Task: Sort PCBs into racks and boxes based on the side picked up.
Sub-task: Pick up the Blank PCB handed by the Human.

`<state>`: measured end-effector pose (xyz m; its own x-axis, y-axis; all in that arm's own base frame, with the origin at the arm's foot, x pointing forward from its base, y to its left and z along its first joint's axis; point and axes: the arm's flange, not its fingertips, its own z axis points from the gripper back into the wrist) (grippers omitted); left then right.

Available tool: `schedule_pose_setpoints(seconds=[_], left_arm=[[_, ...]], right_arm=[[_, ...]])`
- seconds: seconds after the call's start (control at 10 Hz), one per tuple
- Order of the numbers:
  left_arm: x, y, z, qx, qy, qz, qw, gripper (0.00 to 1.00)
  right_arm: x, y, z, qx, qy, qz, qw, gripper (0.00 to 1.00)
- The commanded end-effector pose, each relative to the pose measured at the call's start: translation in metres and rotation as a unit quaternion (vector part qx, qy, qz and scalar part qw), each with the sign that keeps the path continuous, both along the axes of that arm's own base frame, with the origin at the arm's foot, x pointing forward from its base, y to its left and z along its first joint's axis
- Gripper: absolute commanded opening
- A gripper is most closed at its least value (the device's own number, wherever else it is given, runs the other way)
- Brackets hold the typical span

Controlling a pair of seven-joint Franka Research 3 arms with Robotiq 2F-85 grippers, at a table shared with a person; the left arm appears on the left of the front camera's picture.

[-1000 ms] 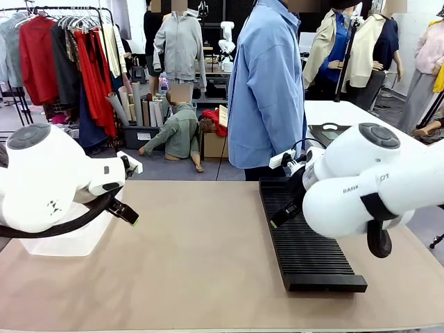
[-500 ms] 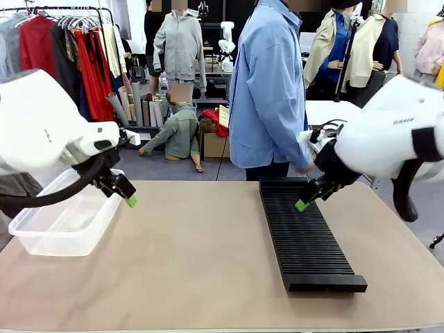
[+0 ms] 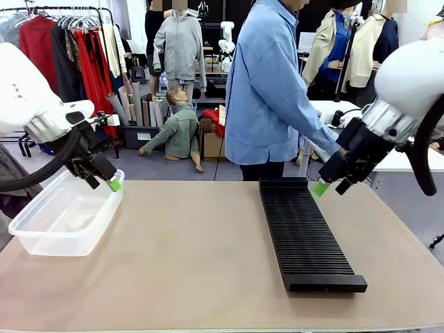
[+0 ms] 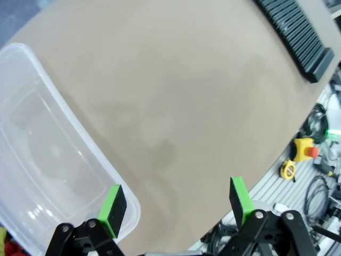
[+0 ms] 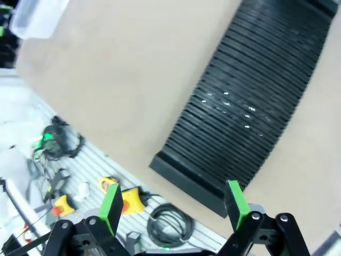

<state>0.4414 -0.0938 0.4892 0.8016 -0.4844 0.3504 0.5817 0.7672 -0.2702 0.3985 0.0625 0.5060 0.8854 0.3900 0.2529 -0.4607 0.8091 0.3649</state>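
Front view: the only print is on a pale card (image 3: 223, 115) behind the person (image 3: 267, 90), probably a label, too small to read. The left arm comes in from the picture's left, its wrist slanting down toward the middle. The left gripper (image 3: 103, 183) hangs above the far right corner of the clear tub (image 3: 66, 251), which sits at the left end of the table (image 3: 187, 270). The right arm drops from the upper right, and the right gripper (image 3: 330, 187) points down and left above the far right corner of the black rack (image 3: 305, 236). The rack runs from the person's edge toward the robot, right of the middle.

Left wrist view: the left gripper (image 4: 176, 198) has its green pads (image 4: 113, 202) spread wide with nothing between them. Below lie the tub (image 4: 80, 133) and bare tabletop, and the rack (image 4: 298, 32) is off in a corner.

Right wrist view: the right gripper (image 5: 174, 202) is equally wide and empty, looking down at the rack (image 5: 250, 96).
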Motion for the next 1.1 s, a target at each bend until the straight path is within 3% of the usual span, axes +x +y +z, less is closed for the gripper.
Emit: schedule_pose_setpoints(seconds=[0.0, 0.3, 0.5, 1.0], left_arm=[[0.003, 0.025, 0.000, -0.058, -0.005, 0.012, 0.998, 1.00], [-0.011, 0.083, 0.012, -0.196, -0.026, 0.040, 0.980, 1.00], [-0.020, 0.123, 0.008, -0.268, -0.038, 0.077, 0.959, 1.00], [-0.059, 0.185, -0.006, -0.355, -0.071, 0.111, 0.925, 1.00]], right_arm=[[-0.003, -0.030, 0.007, 0.107, -0.003, 0.010, 0.994, 1.00], [-0.013, -0.084, 0.001, 0.236, -0.008, -0.001, 0.972, 1.00], [-0.011, -0.118, -0.012, 0.326, -0.003, 0.001, 0.945, 1.00], [-0.017, -0.183, -0.051, 0.483, -0.008, -0.028, 0.875, 1.00]])
